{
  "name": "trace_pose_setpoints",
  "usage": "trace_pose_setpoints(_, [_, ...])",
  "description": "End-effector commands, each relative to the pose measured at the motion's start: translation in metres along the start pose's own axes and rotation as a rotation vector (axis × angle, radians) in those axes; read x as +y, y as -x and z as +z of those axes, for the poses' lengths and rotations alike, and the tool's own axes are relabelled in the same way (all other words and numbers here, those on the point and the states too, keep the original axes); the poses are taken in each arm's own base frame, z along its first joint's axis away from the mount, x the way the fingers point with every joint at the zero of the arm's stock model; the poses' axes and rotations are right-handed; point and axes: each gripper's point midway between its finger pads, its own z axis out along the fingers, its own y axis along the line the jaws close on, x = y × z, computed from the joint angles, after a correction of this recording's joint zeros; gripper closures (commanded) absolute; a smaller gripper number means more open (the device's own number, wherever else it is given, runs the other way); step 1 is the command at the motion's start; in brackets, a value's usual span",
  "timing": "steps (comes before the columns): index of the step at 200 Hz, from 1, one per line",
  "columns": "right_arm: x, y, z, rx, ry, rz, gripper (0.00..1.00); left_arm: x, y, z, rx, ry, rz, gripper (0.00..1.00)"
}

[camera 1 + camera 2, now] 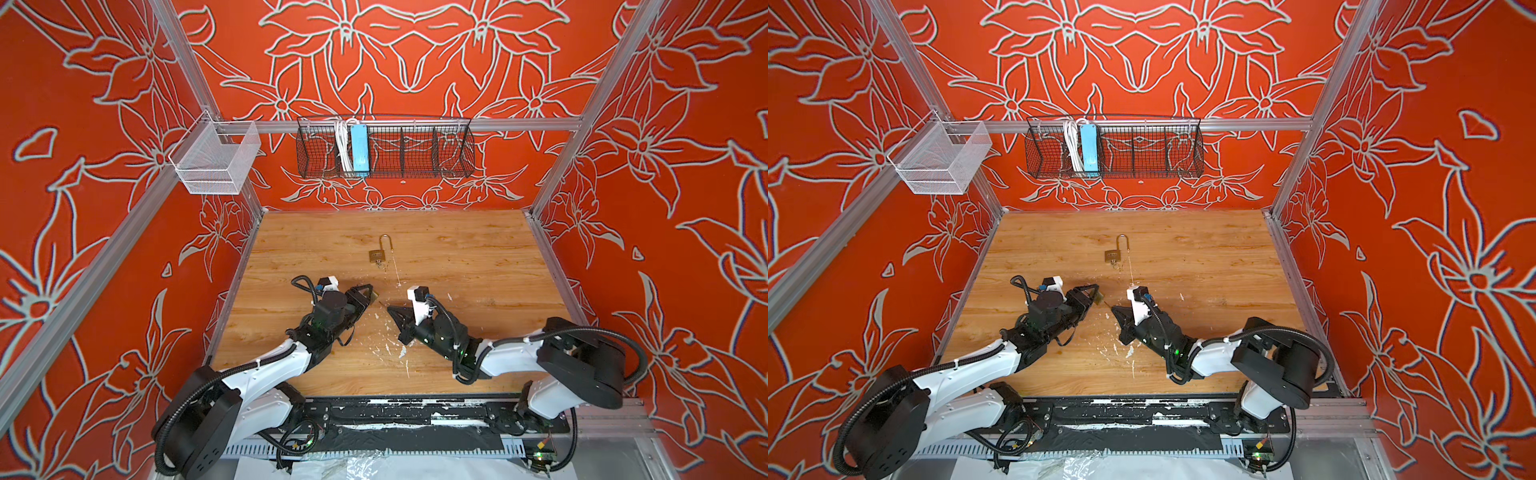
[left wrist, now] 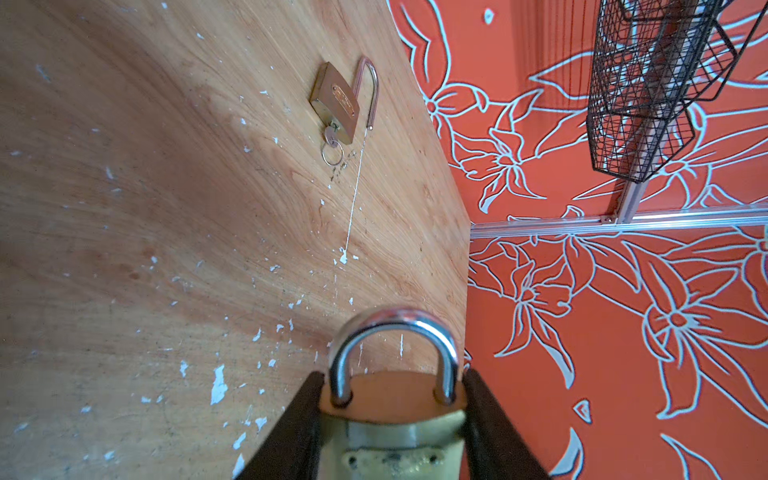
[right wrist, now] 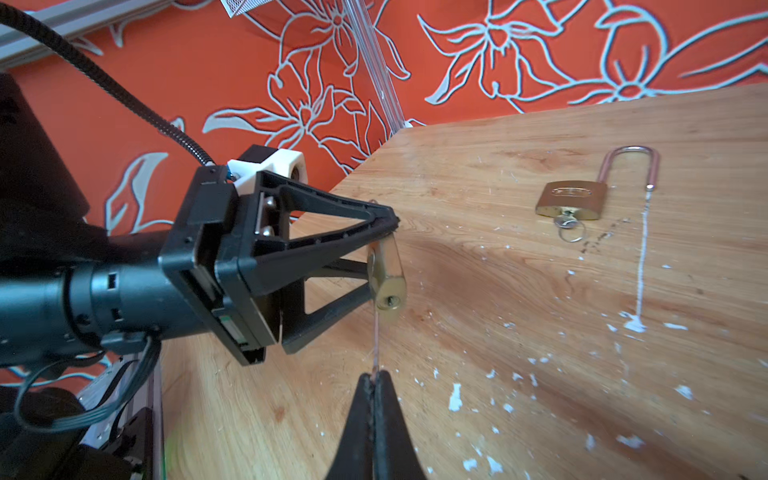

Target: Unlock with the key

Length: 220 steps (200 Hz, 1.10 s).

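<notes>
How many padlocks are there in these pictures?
2. The long-shackle padlock lies on the table, farther back, with its shackle open. The short-shackle padlock is held in the left gripper, nearer the front. No other is visible.

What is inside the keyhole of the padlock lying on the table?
A key sticks out of that padlock; its blade is hidden inside the lock body.

Brass-coloured padlock, orange floral walls
</notes>
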Motion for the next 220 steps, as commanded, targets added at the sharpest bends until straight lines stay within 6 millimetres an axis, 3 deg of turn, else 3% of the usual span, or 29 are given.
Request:
trace_pose_setpoints(1, [0.007,0.012,0.007,-0.073,0.022,0.044,1.00,-0.035,0.011,-0.005,-0.028,-0.113,-0.015,1.00])
trace_pose_setpoints(220, [0.003,0.013,0.020,-0.116,0.023,0.106,1.00,-0.039,0.006,-0.001,0.022,-0.144,-0.027,1.00])
